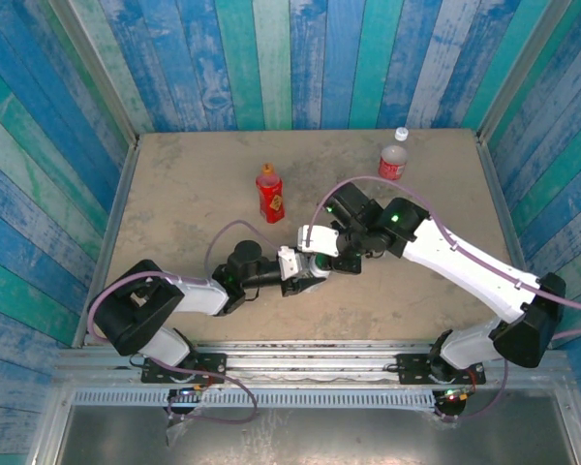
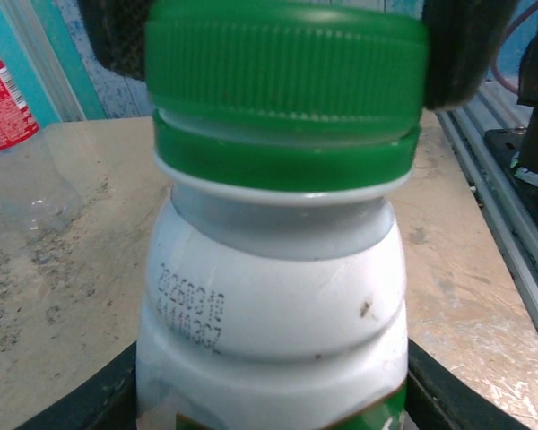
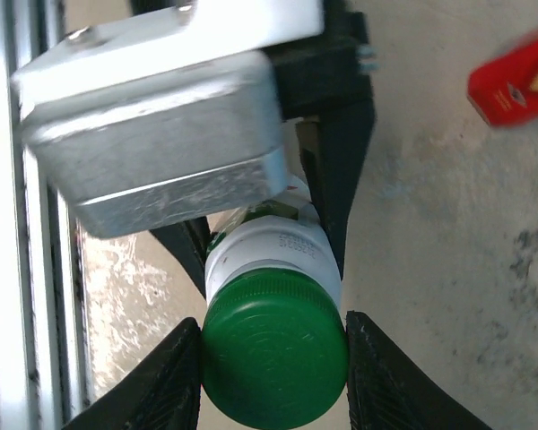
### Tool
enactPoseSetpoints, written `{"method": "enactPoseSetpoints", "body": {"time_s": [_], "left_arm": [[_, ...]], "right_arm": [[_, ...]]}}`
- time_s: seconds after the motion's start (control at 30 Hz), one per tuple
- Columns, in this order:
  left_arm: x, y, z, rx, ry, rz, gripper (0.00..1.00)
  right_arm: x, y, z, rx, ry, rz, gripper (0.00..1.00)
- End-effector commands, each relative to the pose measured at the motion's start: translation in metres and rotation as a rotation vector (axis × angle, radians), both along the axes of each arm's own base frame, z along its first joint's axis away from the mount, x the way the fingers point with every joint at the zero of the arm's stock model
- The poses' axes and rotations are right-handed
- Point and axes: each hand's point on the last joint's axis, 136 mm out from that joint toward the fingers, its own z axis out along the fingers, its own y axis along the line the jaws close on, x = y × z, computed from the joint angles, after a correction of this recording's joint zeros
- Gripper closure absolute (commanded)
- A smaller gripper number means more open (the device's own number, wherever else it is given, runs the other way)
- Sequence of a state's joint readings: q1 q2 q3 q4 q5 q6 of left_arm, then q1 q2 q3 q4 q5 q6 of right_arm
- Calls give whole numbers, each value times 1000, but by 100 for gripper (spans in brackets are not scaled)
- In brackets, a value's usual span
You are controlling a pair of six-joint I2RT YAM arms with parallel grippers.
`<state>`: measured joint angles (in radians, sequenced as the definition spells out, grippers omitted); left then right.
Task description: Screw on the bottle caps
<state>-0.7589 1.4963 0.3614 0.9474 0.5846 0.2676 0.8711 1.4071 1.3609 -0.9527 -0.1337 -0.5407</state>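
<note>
The white bottle (image 2: 278,313) with green print is clamped at its body by my left gripper (image 2: 273,408), which holds it just above the table. A dark green cap (image 2: 287,63) sits on the bottle's neck. My right gripper (image 3: 273,358) is shut on this cap (image 3: 273,349), with one black finger (image 3: 161,385) pressed to each side. Both grippers meet at the table's middle, left gripper (image 1: 305,263) and right gripper (image 1: 334,254). The red bottle (image 1: 270,192) stands behind them. Farther back right stands the clear bottle (image 1: 394,155), red-labelled with a white cap on it.
The metal rail (image 1: 300,360) runs along the near table edge, clear of the held bottle. Blue plank walls (image 1: 271,58) enclose the table on three sides. The clear bottle (image 2: 9,134) and the red bottle (image 3: 516,81) stand apart from both grippers.
</note>
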Motion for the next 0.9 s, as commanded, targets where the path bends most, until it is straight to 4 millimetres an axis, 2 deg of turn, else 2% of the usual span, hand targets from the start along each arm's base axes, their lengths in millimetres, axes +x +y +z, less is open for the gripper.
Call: {"method": "enactPoseSetpoints", "body": {"time_s": [0.0,0.13,0.17,0.23,0.3,0.37,0.43,0.53,0.6,0.73,0.87], "left_arm": [[9,-6,13,-30,-10,19,45],[15,-3,11,-16,-10,47,44],[15,-3,12,-19,-12,46,44],[14,-4,11,-15,-8,43,45],[13,-3,10,-11,-5,39,44],[12,-2,8,-4,-2,38,44],[11,0,5,3,5,40,45],[8,3,2,7,9,39,44],[5,5,1,9,12,34,44],[-2,6,-1,16,14,5,44],[-2,7,-1,22,8,4,44]], "right_arm": [[31,-2,6,122,27,-436,91],[36,-9,-8,226,188,-847,93],[34,-9,-11,238,231,-901,91],[32,-10,-13,252,259,-951,89],[33,-10,-9,251,241,-919,85],[31,-10,-2,243,204,-840,75],[30,-11,10,229,136,-719,59],[16,-10,25,186,44,-434,45],[1,-8,35,170,-9,-214,41],[-25,-6,40,170,-113,119,43],[-20,-6,39,114,-189,226,44]]}}
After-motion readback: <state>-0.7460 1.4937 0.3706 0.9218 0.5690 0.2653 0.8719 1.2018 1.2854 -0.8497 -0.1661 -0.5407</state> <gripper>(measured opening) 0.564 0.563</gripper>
